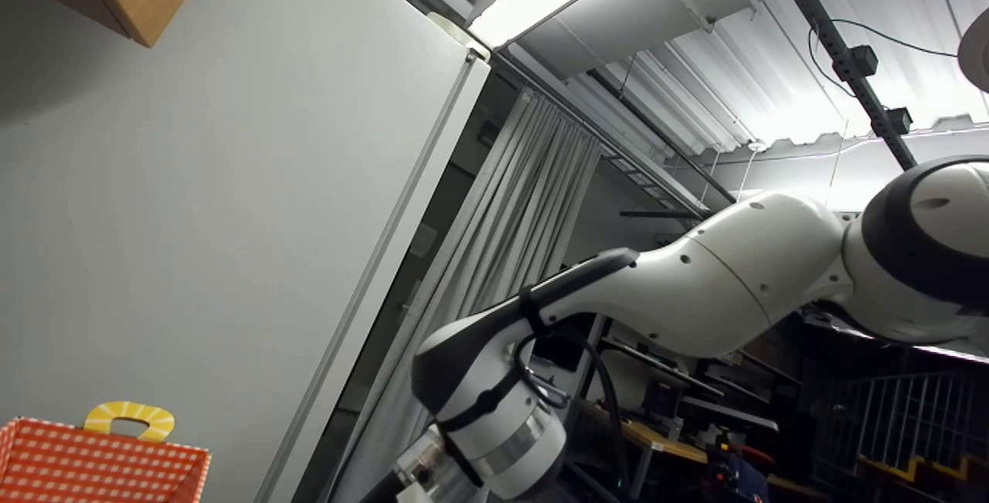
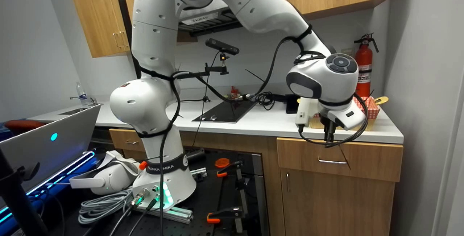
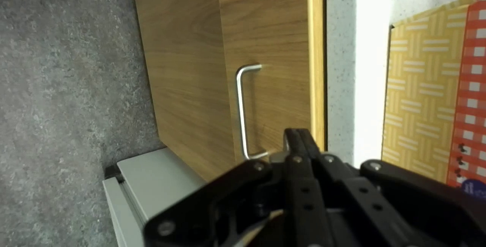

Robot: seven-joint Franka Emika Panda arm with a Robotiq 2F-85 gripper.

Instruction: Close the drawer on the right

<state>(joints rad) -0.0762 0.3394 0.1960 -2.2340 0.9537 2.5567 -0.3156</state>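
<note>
The wooden drawer (image 2: 297, 156) with a silver handle (image 2: 332, 161) is under the right end of the counter in an exterior view. It also shows in the wrist view (image 3: 273, 87), with its handle (image 3: 241, 110). Its front looks close to the cabinet, with a thin dark line beside the counter edge. I cannot tell if it is fully shut. My gripper (image 3: 297, 133) is shut and empty. In the wrist view its fingertips overlap the drawer front near its top edge, beside the handle's end. My gripper (image 2: 329, 141) hangs in front of the drawer's top edge; contact cannot be told.
A red checked basket (image 2: 371, 107) stands on the white counter (image 2: 261, 123), near a fire extinguisher (image 2: 363, 67). The cabinet door (image 2: 337, 203) is below the drawer. A grey wall (image 2: 417, 120) is to the right. A cable loop hangs by the gripper.
</note>
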